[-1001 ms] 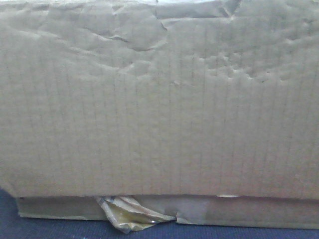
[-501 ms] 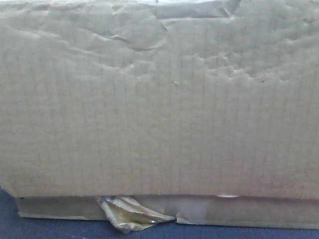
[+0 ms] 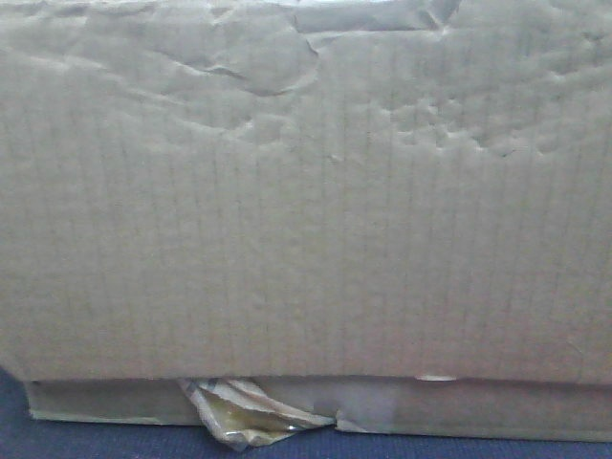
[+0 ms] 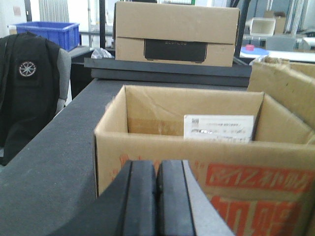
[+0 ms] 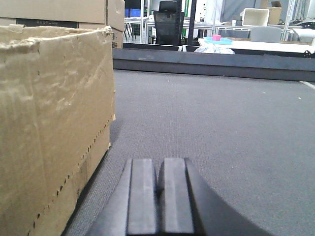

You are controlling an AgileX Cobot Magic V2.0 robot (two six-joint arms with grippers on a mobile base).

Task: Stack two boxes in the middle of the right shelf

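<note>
1. While filling the front view edge to edge, the wrinkled tan box (image 3: 306, 210) is hiding everything behind, a tape wad (image 3: 253, 416) hanging at its bottom edge.
2. Its face is sitting barely lower than a second ago.
3. Left gripper (image 4: 157, 169) is clenching empty, facing an open red-printed box (image 4: 197, 147) on the tabletop (image 4: 59, 147).
4. Right gripper (image 5: 160, 167) is clenching empty too, beside a ragged-rimmed box (image 5: 49, 123) cut off at left.

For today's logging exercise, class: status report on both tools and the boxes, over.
Left tool shut, empty. Right tool shut, empty. Open box directly ahead of left tool; tan box close beside right tool, neither held.
</note>
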